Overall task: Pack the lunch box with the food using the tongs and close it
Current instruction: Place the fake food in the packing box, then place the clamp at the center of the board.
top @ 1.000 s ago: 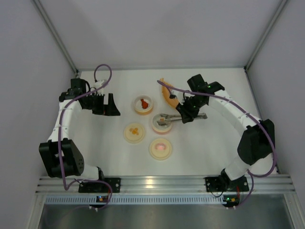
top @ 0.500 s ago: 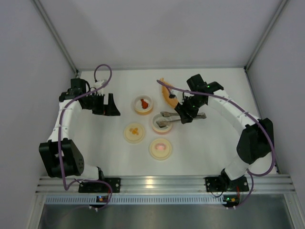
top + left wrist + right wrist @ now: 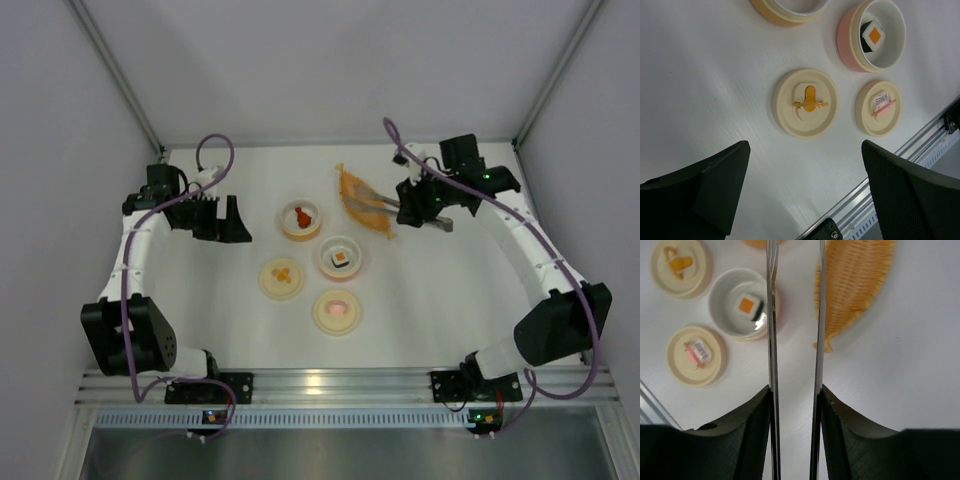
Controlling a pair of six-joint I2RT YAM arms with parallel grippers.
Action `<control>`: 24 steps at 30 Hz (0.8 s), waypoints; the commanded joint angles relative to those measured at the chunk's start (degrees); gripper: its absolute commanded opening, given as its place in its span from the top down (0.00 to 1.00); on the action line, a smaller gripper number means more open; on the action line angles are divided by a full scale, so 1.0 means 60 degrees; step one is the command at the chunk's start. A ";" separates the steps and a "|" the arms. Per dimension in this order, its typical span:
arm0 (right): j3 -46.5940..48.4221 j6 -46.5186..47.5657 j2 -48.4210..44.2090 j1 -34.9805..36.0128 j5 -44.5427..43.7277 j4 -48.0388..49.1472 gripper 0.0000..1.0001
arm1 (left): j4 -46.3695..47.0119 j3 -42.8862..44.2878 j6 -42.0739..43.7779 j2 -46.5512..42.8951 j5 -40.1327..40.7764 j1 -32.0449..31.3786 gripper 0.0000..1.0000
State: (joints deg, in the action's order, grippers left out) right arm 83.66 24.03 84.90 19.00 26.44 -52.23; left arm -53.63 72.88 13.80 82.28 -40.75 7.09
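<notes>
My right gripper (image 3: 415, 205) (image 3: 796, 395) is shut on the silver tongs (image 3: 380, 200) (image 3: 771, 340), one finger pressing each arm. The tongs' arms stand apart with nothing between them, and their tips hang over the orange boat-shaped dish (image 3: 362, 198) (image 3: 855, 285). The white sushi roll (image 3: 342, 258) (image 3: 872, 36) (image 3: 751, 306) lies inside the pink lunch box bowl (image 3: 325, 262) (image 3: 845, 42). The reddish-orange food piece (image 3: 303, 214) sits in the orange bowl (image 3: 287, 226). My left gripper (image 3: 222, 228) (image 3: 805, 147) stands open and empty at the left, apart from the bowls.
Two cream lids lie upside-up in front of the bowls, one with an orange handle (image 3: 282, 277) (image 3: 806, 102) (image 3: 682, 265) and one with a pink handle (image 3: 338, 311) (image 3: 879, 107) (image 3: 695, 355). The metal rail (image 3: 920, 150) runs along the near edge.
My right gripper has carried the tongs up and back to the right, from the pink bowl to over the boat dish. The sushi roll now shows in the pink bowl. The left arm is still.
</notes>
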 commanded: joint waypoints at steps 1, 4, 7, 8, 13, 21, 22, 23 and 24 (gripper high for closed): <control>-0.0158 -0.1294 -0.0643 -0.1655 0.0428 0.1408 0.60 | 0.0163 0.0377 0.0102 -0.0456 0.0010 0.0078 0.02; -0.0509 -0.1646 -0.0805 -0.2959 -0.0156 0.1877 0.60 | 0.0236 0.0334 0.0014 -0.0515 0.0127 0.0063 0.02; -0.0875 -0.1939 -0.0864 -0.4234 -0.0845 0.2360 0.60 | 0.0543 0.0188 -0.0220 -0.0559 0.0229 0.0092 0.02; -0.1109 -0.1998 -0.0864 -0.4483 -0.0962 0.2478 0.59 | 0.0646 0.0158 -0.0322 -0.0559 0.0230 0.0107 0.02; -0.1974 -0.2057 -0.0749 -0.4984 -0.2193 0.3429 0.58 | 0.0925 0.0011 -0.0440 -0.0443 0.0142 0.0092 0.02; -0.2824 -0.1882 0.0380 -0.5320 -0.2896 0.4368 0.56 | 0.0969 0.0011 -0.0221 -0.0456 0.0449 0.0121 0.02; -0.2868 -0.1838 0.0613 -0.5335 -0.2897 0.4427 0.56 | 0.0954 -0.0003 -0.0177 -0.0471 0.0478 0.0122 0.02; -0.2970 -0.1808 0.0688 -0.5408 -0.2897 0.4543 0.56 | 0.0940 -0.0018 -0.0104 -0.0486 0.0522 0.0136 0.02; -0.3029 -0.1692 0.0761 -0.5423 -0.2781 0.4602 0.55 | 0.0940 -0.0033 -0.0089 -0.0486 0.0537 0.0136 0.02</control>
State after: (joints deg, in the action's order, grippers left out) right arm 66.17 12.97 88.47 -12.21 10.39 -31.22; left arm -49.93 73.01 12.12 80.77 -37.80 7.40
